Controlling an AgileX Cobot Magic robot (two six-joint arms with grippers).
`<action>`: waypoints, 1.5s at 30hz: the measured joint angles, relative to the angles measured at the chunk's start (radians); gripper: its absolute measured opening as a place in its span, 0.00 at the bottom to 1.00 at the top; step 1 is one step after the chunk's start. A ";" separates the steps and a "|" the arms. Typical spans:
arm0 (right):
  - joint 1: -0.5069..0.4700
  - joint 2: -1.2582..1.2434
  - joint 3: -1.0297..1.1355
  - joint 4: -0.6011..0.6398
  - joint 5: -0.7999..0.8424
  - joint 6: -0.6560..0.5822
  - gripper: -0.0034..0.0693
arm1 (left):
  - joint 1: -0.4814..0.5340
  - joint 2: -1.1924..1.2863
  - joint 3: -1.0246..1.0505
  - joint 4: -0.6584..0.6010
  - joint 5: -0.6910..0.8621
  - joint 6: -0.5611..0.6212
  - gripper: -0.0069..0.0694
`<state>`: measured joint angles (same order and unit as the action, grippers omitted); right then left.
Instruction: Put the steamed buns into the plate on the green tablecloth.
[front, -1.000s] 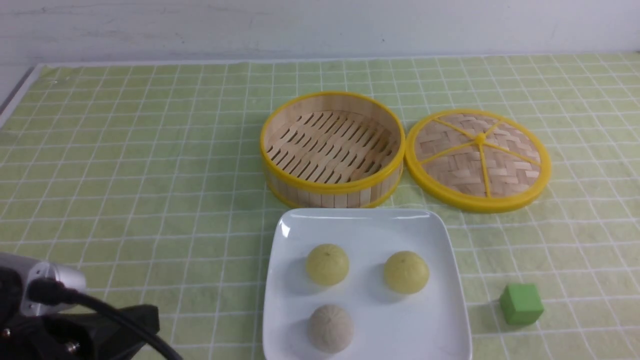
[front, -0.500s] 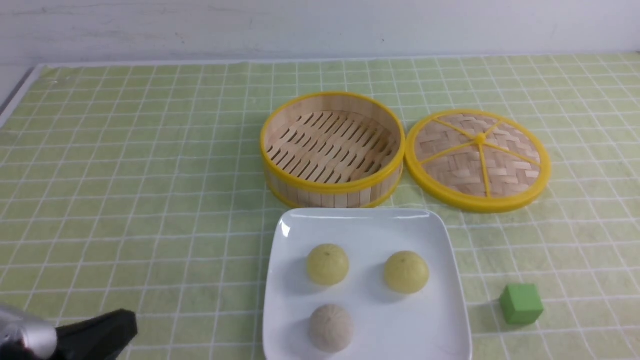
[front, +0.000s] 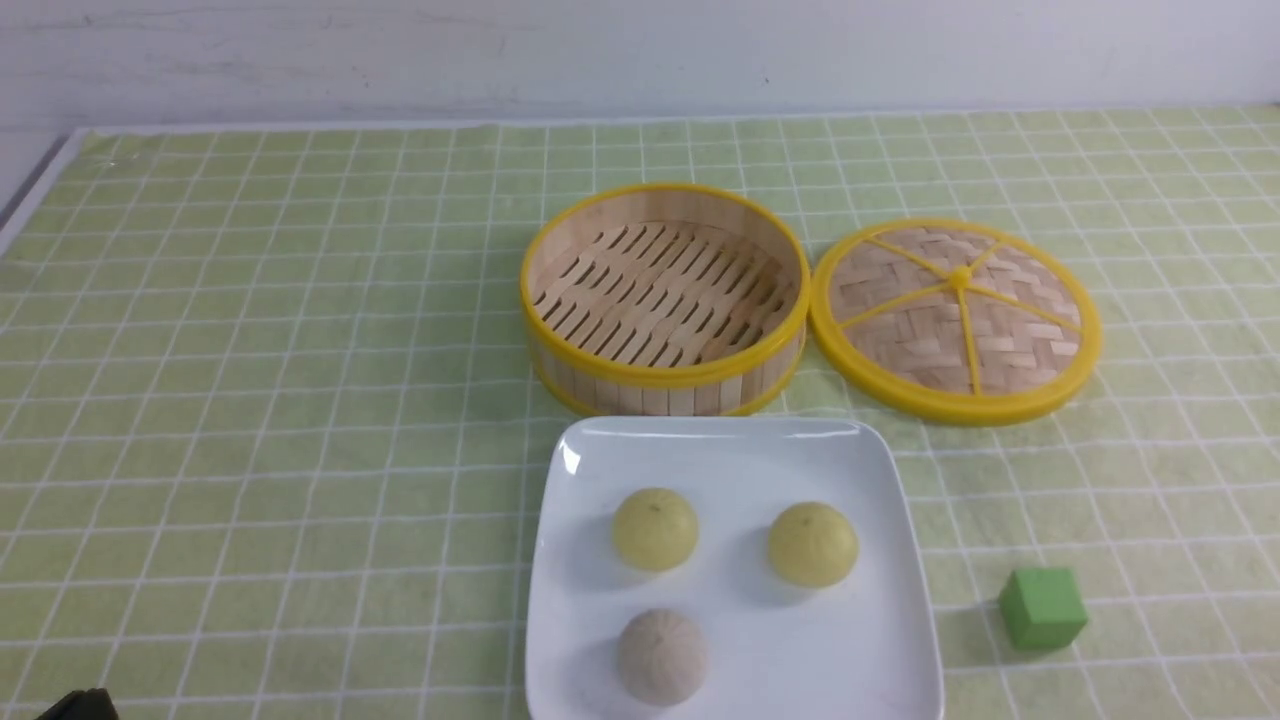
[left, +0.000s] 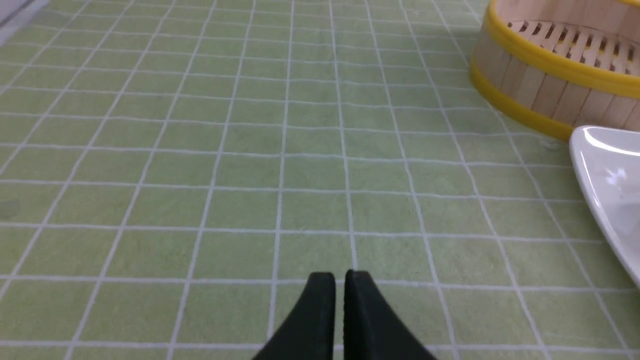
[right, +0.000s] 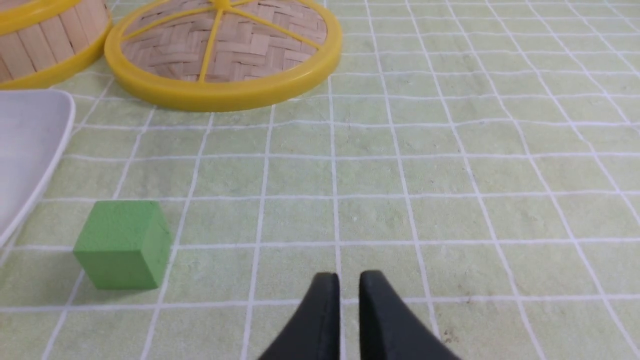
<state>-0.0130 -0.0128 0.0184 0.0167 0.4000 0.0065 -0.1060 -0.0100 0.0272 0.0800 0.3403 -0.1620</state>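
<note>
Nearest, the left gripper (left: 339, 274) and right gripper (right: 350, 274) hold nothing, their tips slightly parted over the cloth (front: 300, 480), and beyond them the three buns, one greyish (front: 662, 657) and two yellow (front: 655, 530) (front: 813, 545), sit on the plate (front: 800, 665), so the task looks done, with nothing left to move. Farther back, the steamer (front: 665, 375) is empty beside its lid (front: 1010, 350); no brands, labels or writing can be read.

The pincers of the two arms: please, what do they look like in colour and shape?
Left pincer: black, with two slim fingers ending in blunt, squarish tips. Right pincer: the same dark, narrow pair. No markings can be made out on either.
</note>
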 joint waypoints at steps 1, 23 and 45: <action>0.000 0.000 0.000 0.000 0.001 -0.006 0.17 | 0.000 -0.001 0.001 -0.003 0.013 0.000 0.16; 0.000 0.000 0.000 0.000 0.001 -0.006 0.21 | 0.090 -0.001 -0.002 -0.009 0.030 0.007 0.19; 0.000 0.000 0.000 0.000 0.001 -0.006 0.24 | 0.090 -0.001 -0.002 -0.008 0.031 0.007 0.21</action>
<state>-0.0130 -0.0128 0.0184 0.0167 0.4010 0.0000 -0.0162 -0.0109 0.0250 0.0719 0.3716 -0.1553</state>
